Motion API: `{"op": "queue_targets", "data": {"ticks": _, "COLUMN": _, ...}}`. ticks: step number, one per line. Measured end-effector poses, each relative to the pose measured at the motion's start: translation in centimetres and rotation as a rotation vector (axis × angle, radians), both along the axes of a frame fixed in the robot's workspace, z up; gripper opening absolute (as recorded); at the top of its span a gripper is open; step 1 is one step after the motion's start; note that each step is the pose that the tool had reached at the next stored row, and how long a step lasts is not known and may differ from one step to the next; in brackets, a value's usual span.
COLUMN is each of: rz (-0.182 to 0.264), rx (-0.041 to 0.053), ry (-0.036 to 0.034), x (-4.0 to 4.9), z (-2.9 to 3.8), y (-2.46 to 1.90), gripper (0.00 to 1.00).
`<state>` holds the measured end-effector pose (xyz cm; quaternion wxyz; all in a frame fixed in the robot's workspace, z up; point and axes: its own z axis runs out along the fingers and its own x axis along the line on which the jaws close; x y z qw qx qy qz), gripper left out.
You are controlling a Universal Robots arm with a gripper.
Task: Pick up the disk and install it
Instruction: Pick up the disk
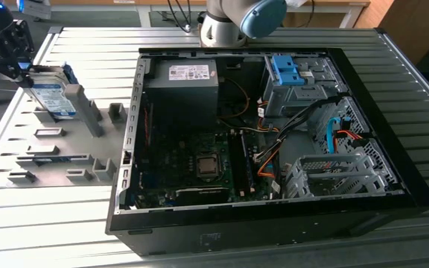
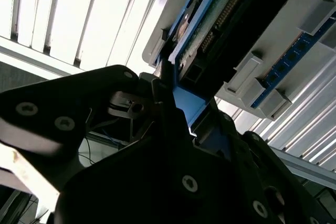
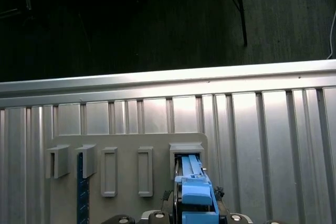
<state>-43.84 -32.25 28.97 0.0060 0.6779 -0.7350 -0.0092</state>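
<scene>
The disk (image 1: 53, 96) stands on edge in a slot of the grey fixture plate (image 1: 58, 162), at the exterior view's left. It is silver-grey with a white-and-blue label and blue rails. My gripper (image 1: 25, 70) is at its upper end and shut on it. In the second wrist view the black fingers (image 2: 168, 114) clamp the blue rail, with the disk's (image 2: 231, 14) circuit side and connector just beyond them. In the first wrist view the disk's blue rail (image 3: 193, 184) shows edge-on in its holder.
An open black computer case (image 1: 393, 145) lies on the slatted metal table (image 1: 95, 44), to the exterior view's right of the fixture. Inside are a drive cage with a blue bracket (image 1: 285, 70), a metal bay (image 1: 334, 173), cables and the motherboard. The arm's base (image 1: 233, 19) stands behind the case.
</scene>
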Motion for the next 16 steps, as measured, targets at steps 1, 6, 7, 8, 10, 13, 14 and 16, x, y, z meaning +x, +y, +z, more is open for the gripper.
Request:
{"op": "queue_targets", "data": {"ticks": 1, "rz": 0.000, "rx": 0.0000, "ry": 0.0000, "x": 0.00, "z": 0.00, "y": 0.00, "gripper": 0.37}}
{"op": "queue_targets", "data": {"ticks": 6, "rz": 0.010, "rx": 0.0002, "ry": 0.0000, "x": 0.00, "z": -0.03, "y": 0.00, "gripper": 0.37}}
{"op": "queue_targets", "data": {"ticks": 7, "rz": 0.028, "rx": 0.0001, "ry": 0.0000, "x": 0.00, "z": -0.05, "y": 0.00, "gripper": 0.37}}
{"op": "queue_targets", "data": {"ticks": 8, "rz": 0.046, "rx": 0.0000, "ry": 0.0000, "x": 0.00, "z": -0.06, "y": 0.00, "gripper": 0.37}}
{"op": "queue_targets", "data": {"ticks": 10, "rz": 0.067, "rx": 0.0001, "ry": 0.0000, "x": 0.00, "z": -0.07, "y": 0.00, "gripper": 0.37}}
{"op": "queue_targets", "data": {"ticks": 13, "rz": 0.069, "rx": 0.0000, "ry": 0.0001, "x": 0.00, "z": -0.07, "y": 0.00, "gripper": 0.37}}
{"op": "queue_targets", "data": {"ticks": 14, "rz": 0.069, "rx": 0.0000, "ry": 0.0000, "x": 0.00, "z": -0.07, "y": 0.00, "gripper": 0.37}}
{"op": "queue_targets", "data": {"ticks": 16, "rz": 0.070, "rx": 0.0000, "ry": 0.0000, "x": 0.00, "z": -0.07, "y": 0.00, "gripper": 0.37}}
